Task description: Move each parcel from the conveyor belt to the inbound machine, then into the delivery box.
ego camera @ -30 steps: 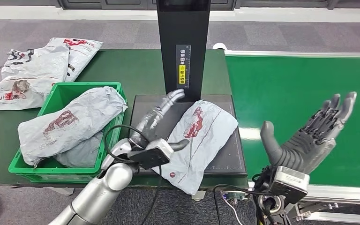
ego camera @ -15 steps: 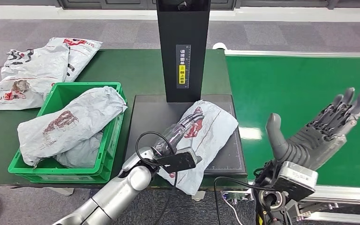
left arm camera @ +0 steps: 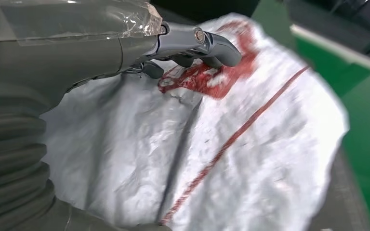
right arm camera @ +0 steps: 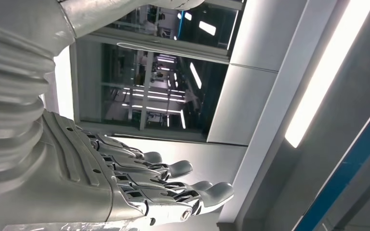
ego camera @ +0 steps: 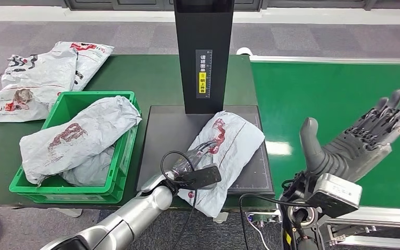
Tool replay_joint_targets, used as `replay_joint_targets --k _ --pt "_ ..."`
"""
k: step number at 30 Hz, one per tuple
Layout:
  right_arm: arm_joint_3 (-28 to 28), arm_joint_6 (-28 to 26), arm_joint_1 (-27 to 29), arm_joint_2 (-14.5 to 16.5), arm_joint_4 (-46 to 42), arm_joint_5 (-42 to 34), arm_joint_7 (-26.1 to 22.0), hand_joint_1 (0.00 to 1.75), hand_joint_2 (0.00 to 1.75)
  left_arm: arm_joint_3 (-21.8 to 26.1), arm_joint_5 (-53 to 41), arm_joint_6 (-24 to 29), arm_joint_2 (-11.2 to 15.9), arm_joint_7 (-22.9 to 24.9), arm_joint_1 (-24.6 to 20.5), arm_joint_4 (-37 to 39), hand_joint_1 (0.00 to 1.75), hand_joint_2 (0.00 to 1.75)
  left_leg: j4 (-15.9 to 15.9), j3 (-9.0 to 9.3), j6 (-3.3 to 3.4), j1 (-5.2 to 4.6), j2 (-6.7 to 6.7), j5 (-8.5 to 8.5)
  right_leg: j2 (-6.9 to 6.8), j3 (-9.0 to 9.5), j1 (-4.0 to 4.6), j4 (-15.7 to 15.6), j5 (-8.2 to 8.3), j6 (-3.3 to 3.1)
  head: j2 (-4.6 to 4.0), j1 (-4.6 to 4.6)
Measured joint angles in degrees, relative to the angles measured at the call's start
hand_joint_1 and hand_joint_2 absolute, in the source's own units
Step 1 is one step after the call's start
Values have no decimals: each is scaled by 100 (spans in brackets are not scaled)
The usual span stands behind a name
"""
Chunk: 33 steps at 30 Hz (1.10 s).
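Head view: left hand (ego camera: 197, 154) flat on parcel (ego camera: 234, 140); right hand (ego camera: 362, 140) spread, holding nothing

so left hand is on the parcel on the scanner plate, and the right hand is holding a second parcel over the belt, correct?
Not quite. The left hand does rest on the parcel on the scanner plate, but the right hand holds nothing: the head view shows it open, palm up, fingers spread over the belt.

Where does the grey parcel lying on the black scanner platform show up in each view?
Head view: parcel at centre, on the platform's right half, under the left hand.
Left wrist view: parcel spreads beyond the hand's fingers.
Right wrist view: not in it.
Shared landmark: its red print.
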Motion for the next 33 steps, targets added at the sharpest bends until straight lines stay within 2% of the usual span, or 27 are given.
replay_joint_targets --k 2,6,33 --pt "0 0 -3 8 0 -3 -1 0 175 3 -4 24 -21 -2 -34 171 5 175 0 -1 0 0 -1 0 0 0 0 0 -1 0 -1 0" --pt "0 -1 -3 26 0 -38 -22 0 175 13 -100 168 -49 50 -91 400 174 175 -1 -1 0 0 -1 0 -1 0 0 0 -1 0 1 0" --pt "-29 0 -2 71 -46 -102 11 0 175 36 -566 690 -56 222 -297 897 175 175 0 4 0 0 -5 0 -1 6 0 0 0 0 1 -1"
